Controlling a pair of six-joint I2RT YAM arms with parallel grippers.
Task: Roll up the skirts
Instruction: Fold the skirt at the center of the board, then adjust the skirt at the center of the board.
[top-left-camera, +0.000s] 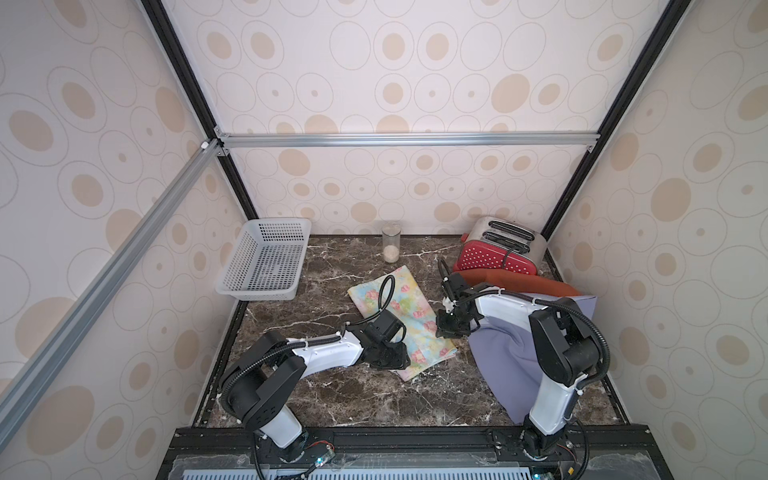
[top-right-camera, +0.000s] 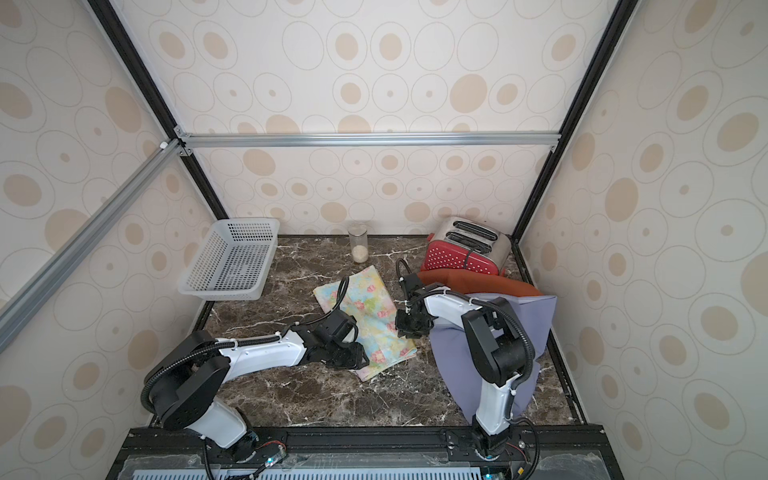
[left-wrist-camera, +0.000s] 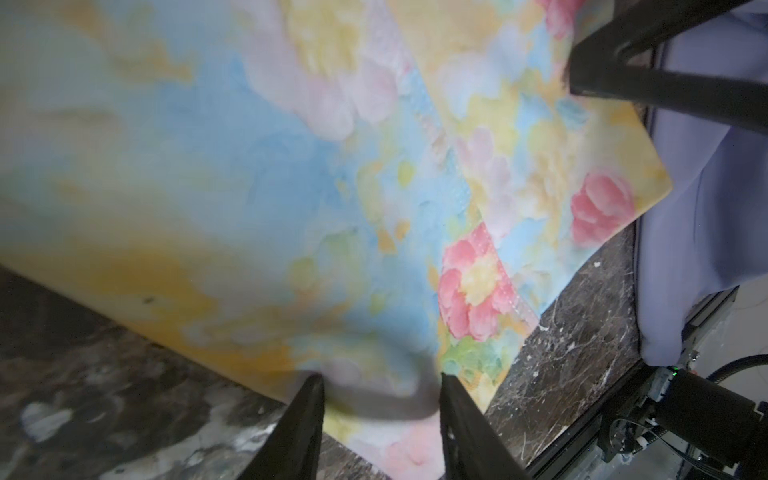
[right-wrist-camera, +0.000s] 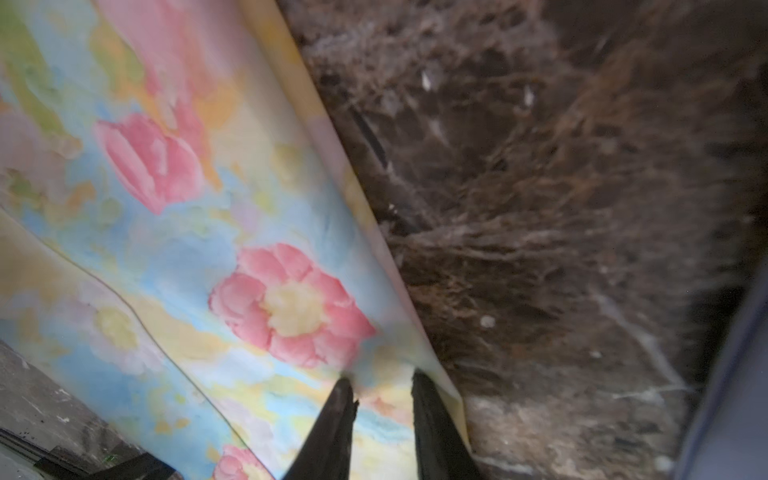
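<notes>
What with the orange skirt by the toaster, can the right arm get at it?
Probably yes: a strip of the orange skirt shows near it, though the right gripper is at the floral skirt.

We see cream walls (top-left-camera: 395, 62) printed with beige ovals, aluminium frame bars (top-left-camera: 407, 139), and a dark marble tabletop (top-left-camera: 353, 395).
</notes>
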